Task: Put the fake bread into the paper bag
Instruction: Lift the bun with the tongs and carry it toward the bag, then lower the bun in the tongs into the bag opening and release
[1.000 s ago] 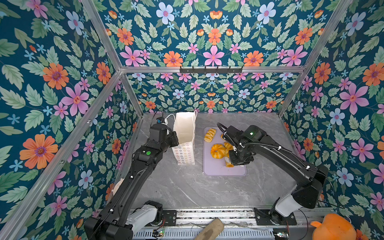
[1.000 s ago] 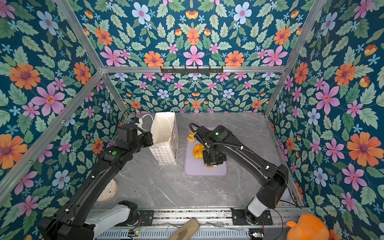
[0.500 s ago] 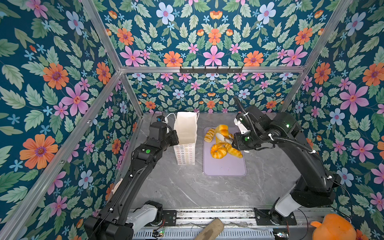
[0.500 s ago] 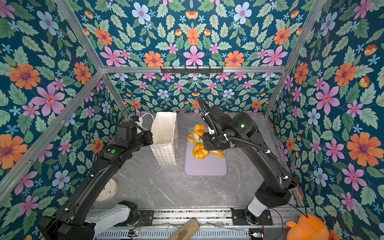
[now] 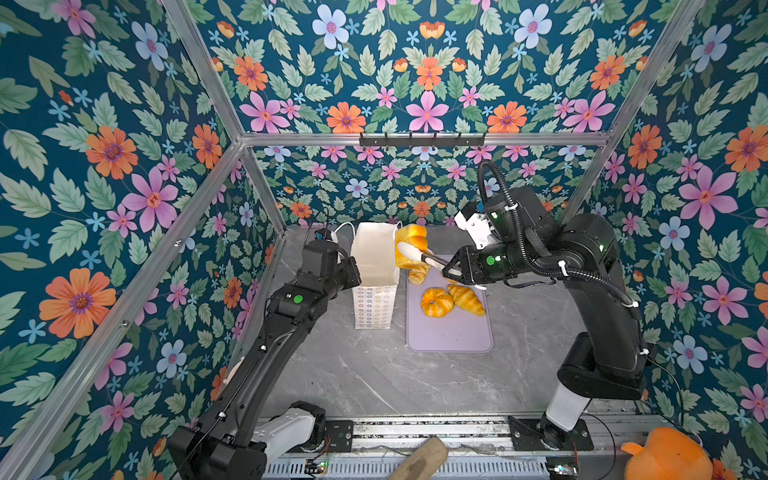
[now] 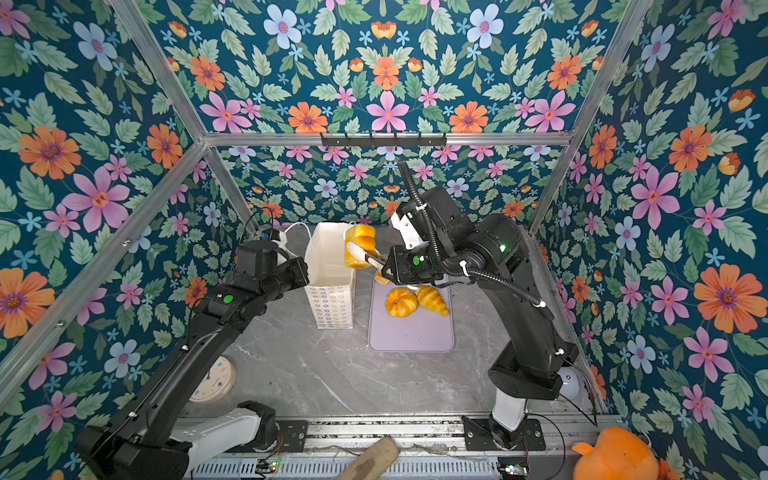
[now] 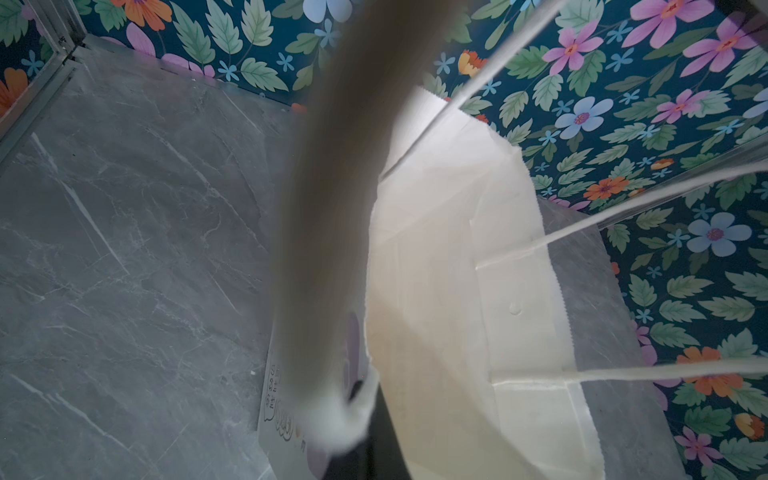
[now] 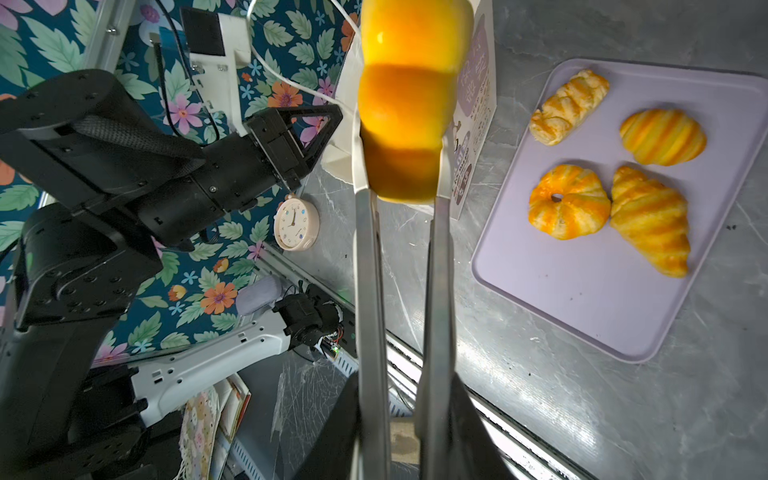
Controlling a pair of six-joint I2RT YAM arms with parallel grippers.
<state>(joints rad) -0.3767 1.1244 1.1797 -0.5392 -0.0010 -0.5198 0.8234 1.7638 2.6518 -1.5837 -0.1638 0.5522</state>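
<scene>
- Grey marbled tabletop (image 5: 374, 386) is taken up at the centre of both top views by a bag and a tray set side by side.
- At left of centre the paper bag (image 5: 374, 305) is stood upright with its mouth open upward. Its left wall is pinched near the rim by the left gripper (image 5: 352, 266), whose jaws are fully closed on the paper, so the opening is steadied.
- Just right of the bag a lilac tray (image 5: 451, 332) is laid flat, and its lower half is bare.
- Right of centre, the right gripper (image 5: 452, 272) is clamped narrowly on a pair of metal tongs (image 5: 430, 261), which are pointed toward the bag.
- At upper centre the segmented loaf (image 5: 409, 248) is pinched between the white tong tips and lifted clear of the tray. It is seen against the right rim of the bag's mouth and is judged not yet released.
- Four pastries are seen on the tray in the right wrist view: two croissants (image 8: 650, 220), the ring bun (image 8: 567, 201) and the braided piece (image 8: 569, 108).
- No pastry can be made out inside the bag, though its bottom is not shown clearly.
- One piece is judged to be in transit, and four are yet to be carried over.
</scene>
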